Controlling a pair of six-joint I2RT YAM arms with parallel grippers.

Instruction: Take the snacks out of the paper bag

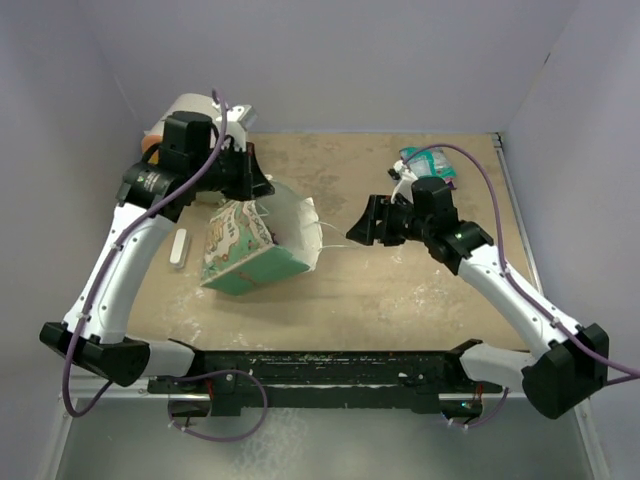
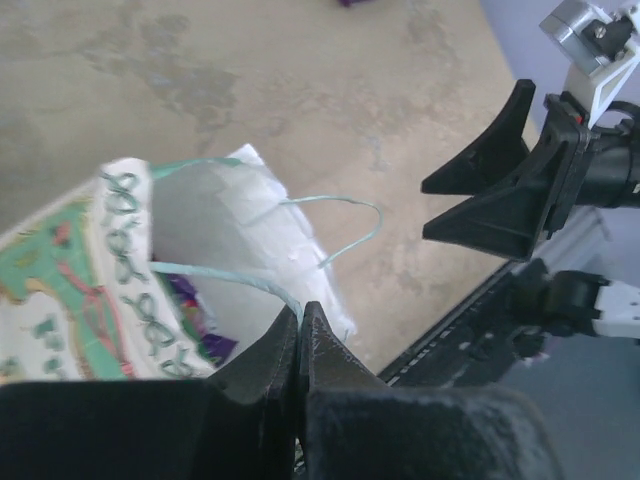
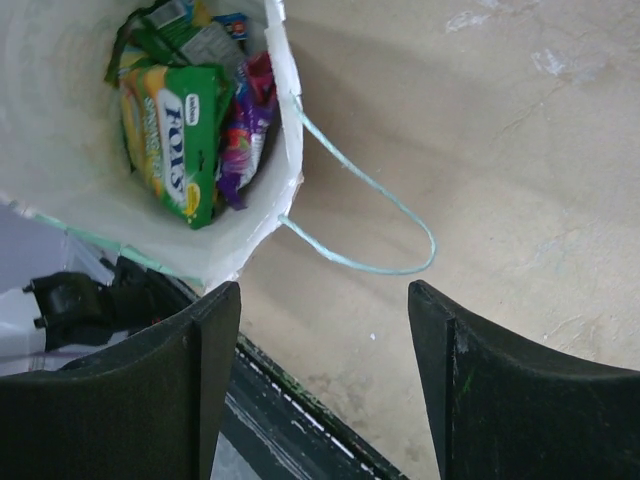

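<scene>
The green paper bag point(image 1: 245, 250) lies tilted on the table with its pale mouth facing right. My left gripper point(image 1: 262, 188) is shut on one thin string handle point(image 2: 230, 278) at the bag's rim, as the left wrist view point(image 2: 301, 308) shows. My right gripper point(image 1: 360, 225) is open and empty, just right of the mouth, its fingers point(image 3: 200, 370) spread above the table beside the other handle point(image 3: 380, 225). Inside the bag point(image 3: 60, 150) lie a green-yellow FOX'S packet point(image 3: 180, 140), a purple packet point(image 3: 245, 125) and other packets behind them. A green-white packet point(image 1: 428, 162) lies on the table at the back right.
A white stick-shaped piece point(image 1: 179, 248) lies left of the bag. A big cream cylinder point(image 1: 185, 112) stands at the back left behind my left arm. The black rail point(image 1: 330, 365) runs along the table's near edge. Grey walls close the back and sides.
</scene>
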